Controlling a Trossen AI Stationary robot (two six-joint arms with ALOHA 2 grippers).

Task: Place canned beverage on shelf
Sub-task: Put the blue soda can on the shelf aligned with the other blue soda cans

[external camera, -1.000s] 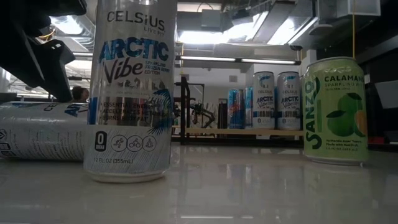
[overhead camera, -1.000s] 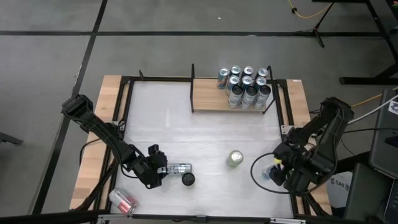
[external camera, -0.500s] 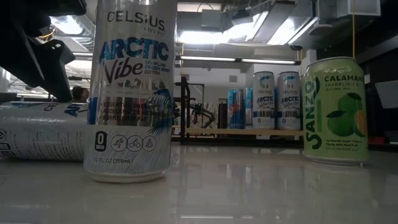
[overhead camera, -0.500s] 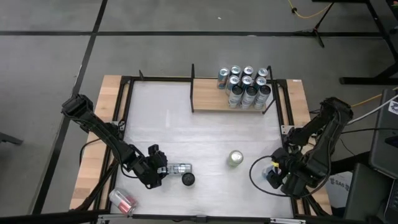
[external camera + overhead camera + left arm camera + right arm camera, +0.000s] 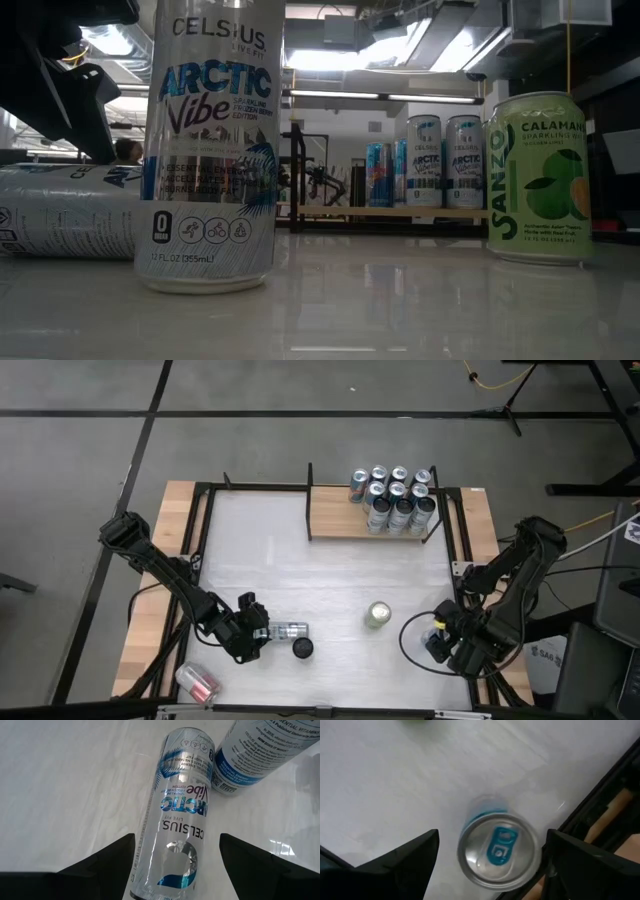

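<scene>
Taking the shelf point(image 5: 372, 512) at the table's far edge as landmark: eight or so cans point(image 5: 394, 498) stand on its right end; a lying can point(image 5: 289, 631) and an upright can point(image 5: 302, 648) sit well before it, leftward; another can point(image 5: 378, 615) stands before its right half.

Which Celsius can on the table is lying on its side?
The Celsius can between the left gripper's open jaws lies flat; its neighbour stands upright.

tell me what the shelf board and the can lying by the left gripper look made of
The shelf: light-brown board with a matte look, probably wood or wood veneer, with thin black uprights, likely metal. The lying can: glossy printed metal, likely aluminium, judging by its mirror-like silver patches.
</scene>
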